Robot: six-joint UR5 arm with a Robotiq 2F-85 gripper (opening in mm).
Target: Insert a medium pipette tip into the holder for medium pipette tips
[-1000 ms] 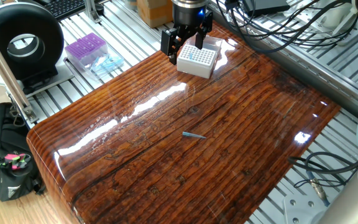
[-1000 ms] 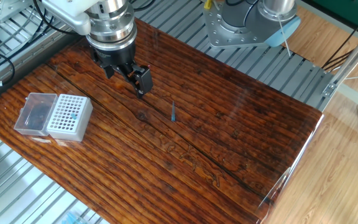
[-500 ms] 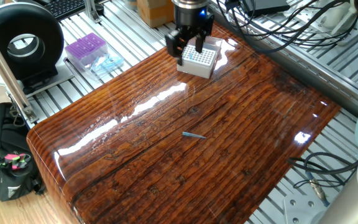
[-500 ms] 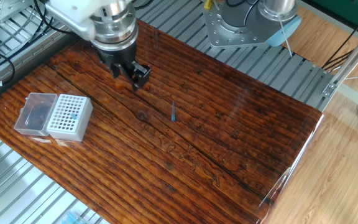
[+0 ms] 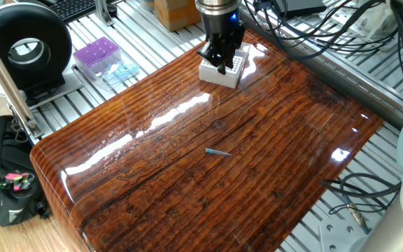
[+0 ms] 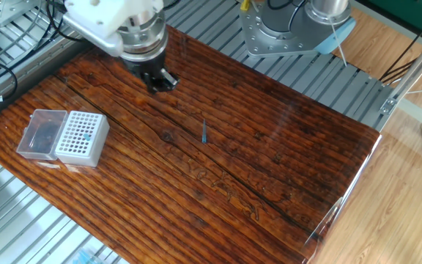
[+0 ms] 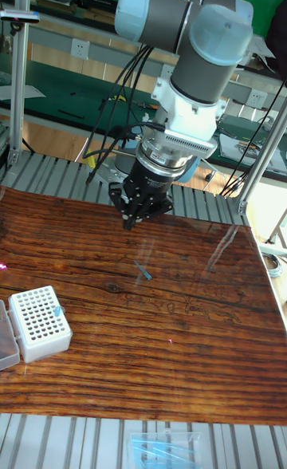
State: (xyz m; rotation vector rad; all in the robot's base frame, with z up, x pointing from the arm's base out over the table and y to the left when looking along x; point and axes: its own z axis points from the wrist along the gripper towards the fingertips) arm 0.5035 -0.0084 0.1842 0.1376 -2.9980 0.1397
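Note:
The medium pipette tip (image 5: 218, 152) (image 6: 204, 132) (image 7: 143, 269) is a small bluish cone lying flat on the wooden table, on its own. The holder for medium pipette tips (image 5: 231, 70) (image 6: 81, 137) (image 7: 40, 321) is a white box with a grid of holes, and a clear lid (image 6: 42, 134) lies attached beside it. My gripper (image 5: 221, 61) (image 6: 161, 82) (image 7: 131, 218) hangs above the table, apart from both the tip and the holder. In one fixed view it partly covers the holder. Its fingers have come together and hold nothing.
A purple rack (image 5: 97, 55) and loose pale blue tips in clear plastic sit on the slatted frame off the table's edge. A black round device (image 5: 25, 49) and a black bag (image 5: 5, 171) are beside it. Cables (image 5: 355, 196) trail near the table's corner.
The gripper has drifted sideways above the table, and its finger spread has narrowed from wide apart to together. Tip and holder have not moved.

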